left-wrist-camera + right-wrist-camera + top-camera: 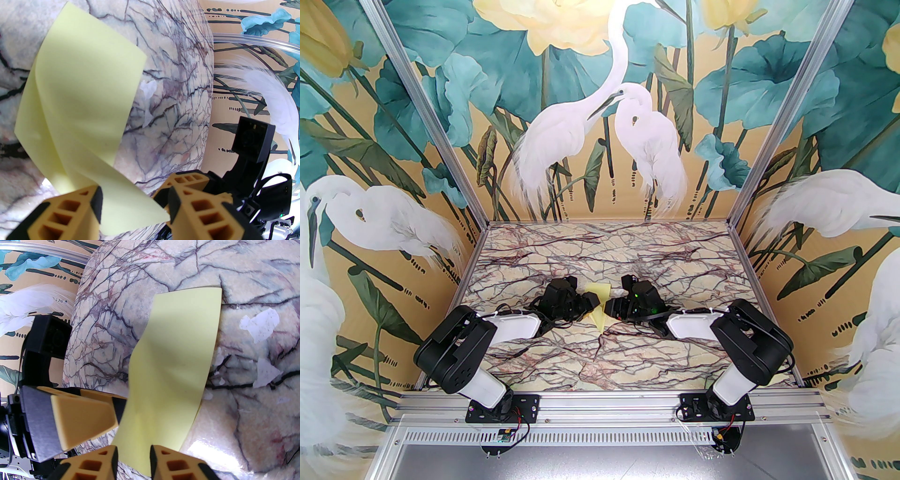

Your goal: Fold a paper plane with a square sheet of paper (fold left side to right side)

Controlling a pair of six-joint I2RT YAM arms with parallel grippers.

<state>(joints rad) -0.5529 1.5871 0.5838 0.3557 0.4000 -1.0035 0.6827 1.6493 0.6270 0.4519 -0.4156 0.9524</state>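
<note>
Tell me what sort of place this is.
Probably a robot test cell: the left arm and right arm are bolted to an aluminium rail at a marble-patterned table, walled in by heron murals on metal frames.

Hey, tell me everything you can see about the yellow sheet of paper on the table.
The sheet of paper is thin, pale yellow and unprinted. It is not flat: one side curls over itself in a soft, uncreased bend, and part lifts off the marble-patterned table. It sits mid-table between the arms. It runs between the parted fingers of the left gripper and of the right gripper; neither visibly pinches it.
</note>
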